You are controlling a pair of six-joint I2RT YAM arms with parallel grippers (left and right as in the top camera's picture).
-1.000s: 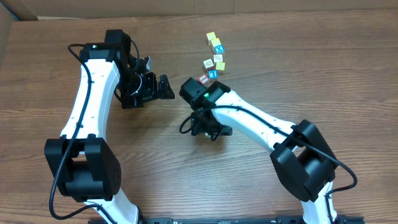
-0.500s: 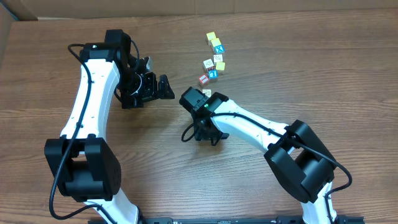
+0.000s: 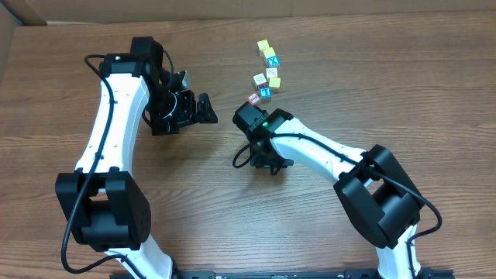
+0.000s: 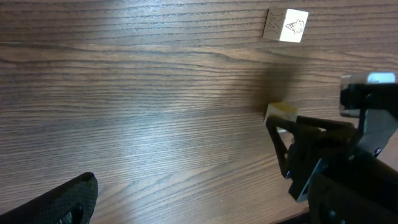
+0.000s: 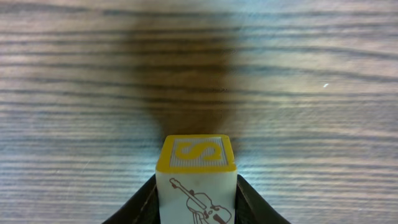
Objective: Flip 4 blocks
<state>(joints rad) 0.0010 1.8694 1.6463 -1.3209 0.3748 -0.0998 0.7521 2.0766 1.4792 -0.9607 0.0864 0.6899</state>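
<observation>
In the right wrist view a block (image 5: pixel 196 180) sits between my right gripper's (image 5: pixel 196 208) black fingers, which press both its sides. The block has a yellow-framed S face and a white face with a violin drawing, and it rests on the table. In the overhead view the right gripper (image 3: pixel 267 161) points down at mid-table and hides that block. Several more blocks (image 3: pixel 267 74) lie in a loose cluster behind it. My left gripper (image 3: pixel 203 109) hovers open to the left, holding nothing. The left wrist view shows a cream picture block (image 4: pixel 286 26) and a yellowish block (image 4: pixel 281 112) partly behind the right gripper (image 4: pixel 311 149).
The wooden table (image 3: pixel 372 85) runs across the whole view. A cardboard wall (image 3: pixel 15 12) borders its far left corner. The two grippers are about a hand's width apart at mid-table.
The right gripper's jaws have narrowed onto the block, and its wrist shifted slightly left, then back right. The left arm has not moved.
</observation>
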